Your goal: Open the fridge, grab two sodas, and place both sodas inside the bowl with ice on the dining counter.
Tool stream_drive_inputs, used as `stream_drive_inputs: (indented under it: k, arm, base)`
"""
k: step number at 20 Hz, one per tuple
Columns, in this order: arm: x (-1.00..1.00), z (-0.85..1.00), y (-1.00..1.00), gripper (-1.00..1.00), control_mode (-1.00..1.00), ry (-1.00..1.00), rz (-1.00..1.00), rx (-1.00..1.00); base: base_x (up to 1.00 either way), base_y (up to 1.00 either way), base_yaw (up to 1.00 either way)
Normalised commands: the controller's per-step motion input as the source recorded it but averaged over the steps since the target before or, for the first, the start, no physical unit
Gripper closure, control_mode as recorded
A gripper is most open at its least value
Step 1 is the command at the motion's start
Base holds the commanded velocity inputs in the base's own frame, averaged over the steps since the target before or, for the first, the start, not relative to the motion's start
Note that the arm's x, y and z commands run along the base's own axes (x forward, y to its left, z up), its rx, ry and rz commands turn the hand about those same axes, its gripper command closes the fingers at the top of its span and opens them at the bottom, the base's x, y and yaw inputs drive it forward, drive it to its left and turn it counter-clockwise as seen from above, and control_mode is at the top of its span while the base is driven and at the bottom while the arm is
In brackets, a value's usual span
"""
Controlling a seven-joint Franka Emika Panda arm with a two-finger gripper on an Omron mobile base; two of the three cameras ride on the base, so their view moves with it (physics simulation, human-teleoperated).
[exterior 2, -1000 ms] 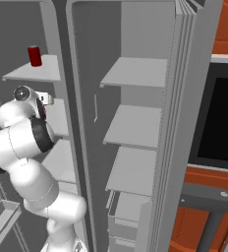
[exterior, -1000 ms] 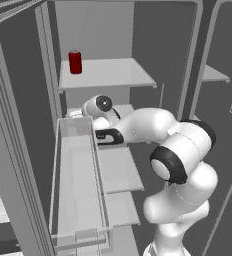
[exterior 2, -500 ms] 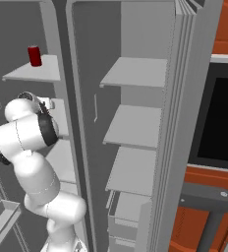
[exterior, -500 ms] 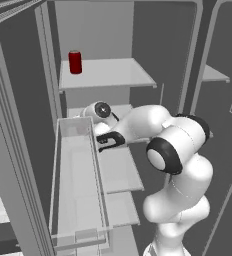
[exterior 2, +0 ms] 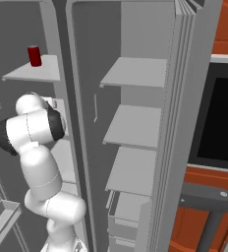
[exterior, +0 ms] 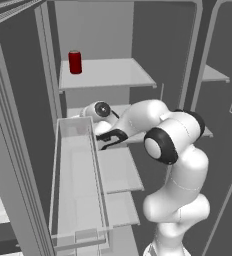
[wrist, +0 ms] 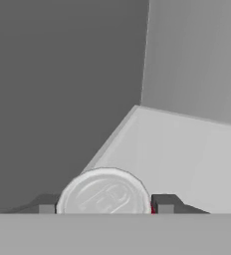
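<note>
A red soda (exterior: 75,62) stands on the fridge's top shelf (exterior: 108,73).

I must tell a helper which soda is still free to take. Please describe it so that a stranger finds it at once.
Look into the open fridge and find its top shelf. The free soda stands upright near that shelf's left rear corner, a small red can with a silver top. The other can sits lower, between the gripper fingers.
</note>
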Motion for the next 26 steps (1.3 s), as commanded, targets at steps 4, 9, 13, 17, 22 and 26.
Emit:
stream_drive_inputs:
  k: [4,9,13,17,22,26]
  arm:
    - [0.0,-0.15,0.12,1.0,-1.0,0.02,0.0,0.0]
    - [-0.03,-0.09,0.05,1.0,-1.0,0.0,0.0,0.0]
    - [-0.28,-0.03,0.0,1.0,-1.0,-0.04,0.0,0.0]
    - [-0.32,-0.03,-0.08,1.0,-1.0,-0.12,0.0,0.0]
    - [-0.3,-0.01,-0.16,1.0,-1.0,-0.11,0.0,0.02]
    - [-0.47,0.06,-0.33,1.0,-1.0,-0.06,0.0,0.02]
  base:
    - [0.0,0.0,0.0]
    - [0.0,0.0,0.0]
    - [0.0,0.0,0.0]
    - [0.0,0.0,0.0]
    - [0.0,0.0,0.0]
    - [0.0,0.0,0.0]
